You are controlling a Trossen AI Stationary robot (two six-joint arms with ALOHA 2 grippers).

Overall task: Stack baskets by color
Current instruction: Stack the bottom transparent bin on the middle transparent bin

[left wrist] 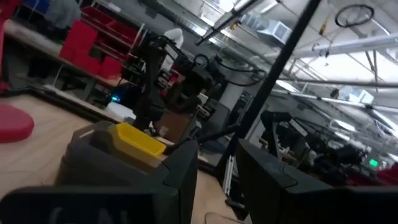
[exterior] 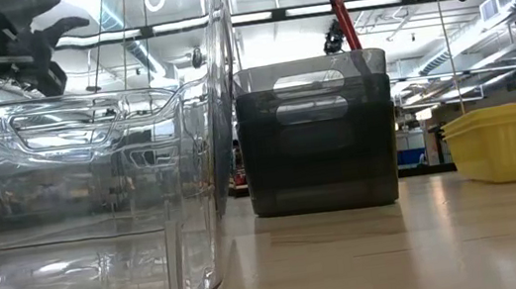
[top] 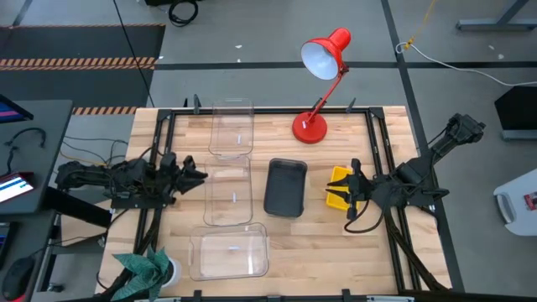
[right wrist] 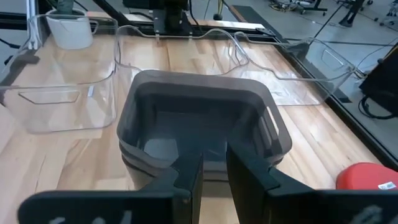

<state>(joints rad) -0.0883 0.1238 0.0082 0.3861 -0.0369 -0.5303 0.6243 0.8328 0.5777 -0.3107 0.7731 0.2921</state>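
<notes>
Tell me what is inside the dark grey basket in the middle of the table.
Nothing loose lies in the dark grey basket; its floor looks bare. Doubled rims suggest grey baskets nested together. The right end effector covers the near wall.

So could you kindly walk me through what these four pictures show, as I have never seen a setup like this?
It is a two-armed robot at a wooden table. One picture looks straight down, one looks level across the tabletop, and two come from cameras on the wrists.

From above, the left gripper waits at the table's left edge and the right gripper sits over the yellow baskets on the right. Neither visibly holds anything.

On the table lie three separate clear baskets in a column, a stack of dark grey baskets in the middle, and a red desk lamp at the back. The right wrist camera faces the grey stack.
</notes>
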